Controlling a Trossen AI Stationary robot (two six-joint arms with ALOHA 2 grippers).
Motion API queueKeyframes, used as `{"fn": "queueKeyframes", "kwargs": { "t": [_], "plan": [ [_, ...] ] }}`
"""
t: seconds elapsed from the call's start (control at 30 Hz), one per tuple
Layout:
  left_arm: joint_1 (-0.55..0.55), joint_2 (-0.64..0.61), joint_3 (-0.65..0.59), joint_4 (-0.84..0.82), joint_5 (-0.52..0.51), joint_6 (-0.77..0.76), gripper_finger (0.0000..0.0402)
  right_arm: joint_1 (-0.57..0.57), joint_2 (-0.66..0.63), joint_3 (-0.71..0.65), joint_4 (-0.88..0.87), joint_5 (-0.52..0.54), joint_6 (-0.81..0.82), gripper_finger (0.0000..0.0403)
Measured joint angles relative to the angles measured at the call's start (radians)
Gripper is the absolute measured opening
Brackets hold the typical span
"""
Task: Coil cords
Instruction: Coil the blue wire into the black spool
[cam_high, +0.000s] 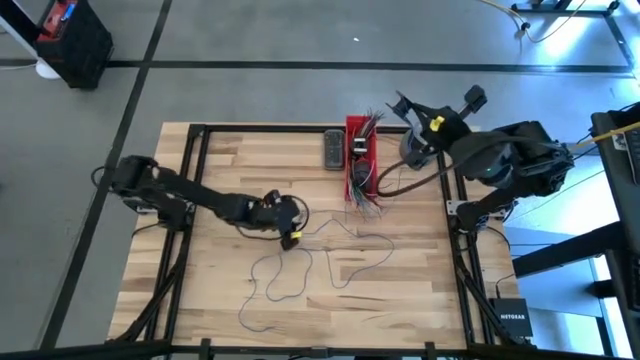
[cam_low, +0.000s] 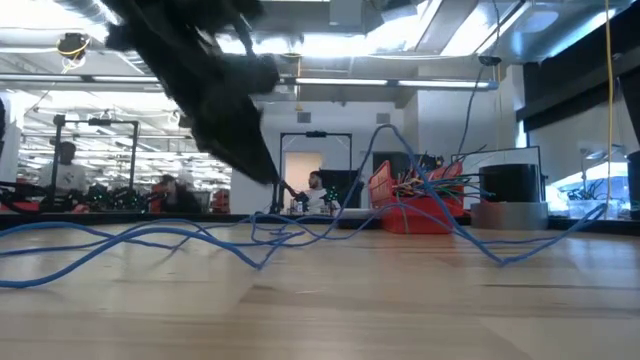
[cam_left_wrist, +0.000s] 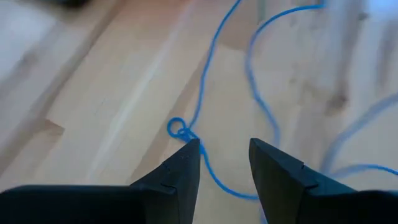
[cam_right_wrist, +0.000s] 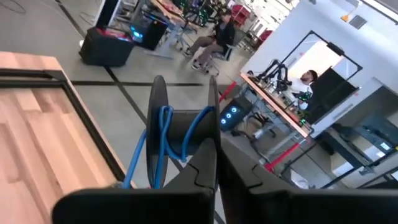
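Note:
A thin blue cord (cam_high: 300, 262) lies in loose loops on the wooden table's middle and near part, its strands lifting here and there off the wood (cam_low: 250, 240). My left gripper (cam_high: 290, 230) hovers open over it. A small knot in the cord (cam_left_wrist: 178, 130) lies just ahead of its fingers, and the strand runs on between them. My right gripper (cam_right_wrist: 214, 165) is raised at the far right corner (cam_high: 408, 112), shut on a black spool (cam_right_wrist: 183, 134) with several blue turns wound on it. My left gripper (cam_left_wrist: 225, 149) has the strand passing close by one fingertip (cam_left_wrist: 191, 151); whether it touches, I cannot tell. My right gripper pinches the spool's flange (cam_right_wrist: 211, 121) at its rim between the shut fingers. The spool is lifted clear of the table, and cord (cam_right_wrist: 140, 158) hangs from it.
A red bin (cam_high: 360, 160) full of short multicoloured wire ends stands at the far middle. A dark flat device (cam_high: 333, 150) lies to its left and a grey tape roll (cam_high: 412, 150) to its right. A black frame (cam_high: 200, 135) edges the table. People sit in the room beyond.

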Motion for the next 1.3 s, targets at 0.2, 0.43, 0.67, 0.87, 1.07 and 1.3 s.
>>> {"fn": "queueKeyframes", "kwargs": {
  "t": [0.2, 0.43, 0.67, 0.87, 1.07, 1.3],
  "plan": [
    [0.078, 0.14, 0.007, 0.004, 0.04, 0.0, 0.0131, -0.021, 0.001, -0.032, 0.002, -0.007, -0.02, 0.0007],
    [0.092, 0.154, 0.011, 0.024, 0.135, 0.023, 0.0131, -0.018, 0.0, -0.032, 0.004, -0.009, -0.02, 0.0007],
    [0.076, 0.147, 0.01, 0.002, 0.158, 0.036, 0.0131, -0.018, 0.0, -0.032, 0.012, -0.009, -0.02, 0.0007],
    [0.077, 0.196, 0.015, -0.016, 0.107, 0.078, 0.007, -0.018, 0.0, -0.032, 0.017, -0.009, -0.02, 0.0007],
    [0.048, 0.183, 0.015, -0.055, 0.065, 0.103, 0.0009, -0.018, -0.001, -0.032, 0.018, 0.073, -0.024, 0.0007],
    [-0.066, 0.07, 0.006, -0.389, -0.059, -0.042, 0.0002, -0.017, -0.067, -0.009, 0.032, 0.339, -0.049, 0.0007]
  ]
}}
